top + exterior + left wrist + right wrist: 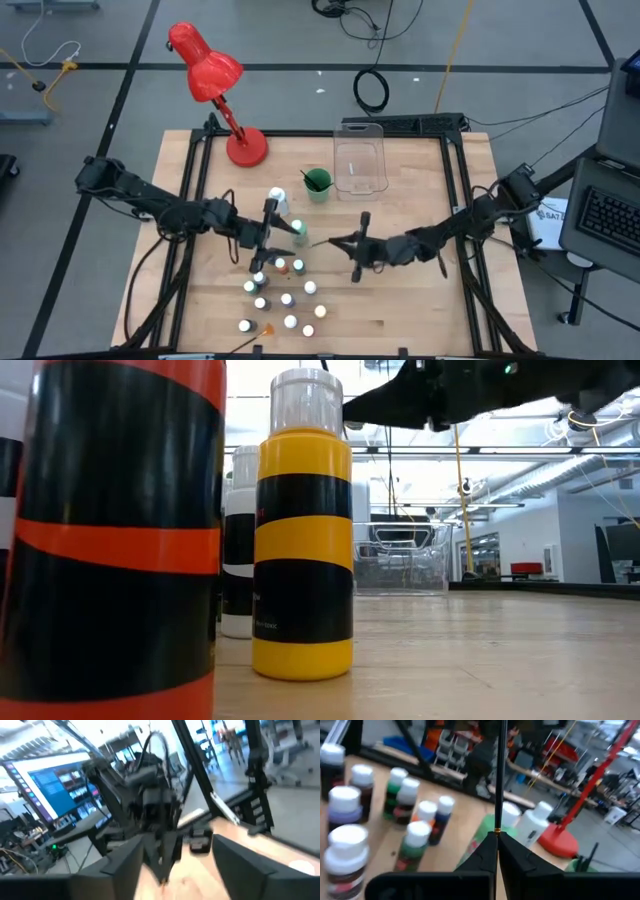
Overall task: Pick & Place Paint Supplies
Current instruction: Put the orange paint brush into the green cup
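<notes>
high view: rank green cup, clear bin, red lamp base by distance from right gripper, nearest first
From the right gripper, shut on a thin brush:
1. green cup, just beyond it, slightly toward the left arm's side.
2. clear bin, at the far edge behind the cup.
3. red lamp base, far left corner area.

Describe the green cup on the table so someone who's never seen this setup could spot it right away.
Find the red desk lamp at the table's far edge. Beside its round base stands the clear plastic bin; the green cup sits between them. It is the only open green container, with a dark stick in it, unlike the white-capped bottles nearby.
</notes>
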Controlling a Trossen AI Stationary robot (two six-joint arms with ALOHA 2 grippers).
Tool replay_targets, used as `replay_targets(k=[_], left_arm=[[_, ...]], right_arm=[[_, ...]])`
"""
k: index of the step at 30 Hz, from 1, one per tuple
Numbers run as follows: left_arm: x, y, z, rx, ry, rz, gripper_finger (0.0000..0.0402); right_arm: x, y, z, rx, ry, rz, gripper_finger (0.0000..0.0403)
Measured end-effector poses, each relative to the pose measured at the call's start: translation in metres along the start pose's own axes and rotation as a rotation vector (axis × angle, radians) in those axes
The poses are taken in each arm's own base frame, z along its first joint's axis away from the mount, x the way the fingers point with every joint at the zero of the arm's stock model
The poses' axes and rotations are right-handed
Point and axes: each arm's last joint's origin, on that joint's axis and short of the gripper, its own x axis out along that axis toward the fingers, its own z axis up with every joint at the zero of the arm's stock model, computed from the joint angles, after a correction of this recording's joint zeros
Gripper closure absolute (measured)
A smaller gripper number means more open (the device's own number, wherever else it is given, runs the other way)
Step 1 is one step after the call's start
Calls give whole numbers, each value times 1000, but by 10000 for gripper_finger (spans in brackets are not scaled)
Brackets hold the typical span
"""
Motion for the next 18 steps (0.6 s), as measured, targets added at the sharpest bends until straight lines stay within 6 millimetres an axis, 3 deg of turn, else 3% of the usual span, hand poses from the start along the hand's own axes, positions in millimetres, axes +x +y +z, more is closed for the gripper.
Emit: replay_targets(k=[6, 18], left_arm=[[6, 9, 0, -46, -138, 8, 114], [43, 29, -13, -149, -157, -122, 150]], right_arm=[[3, -10, -6, 1, -59, 62, 401], [7, -16, -7, -34, -67, 54, 401]])
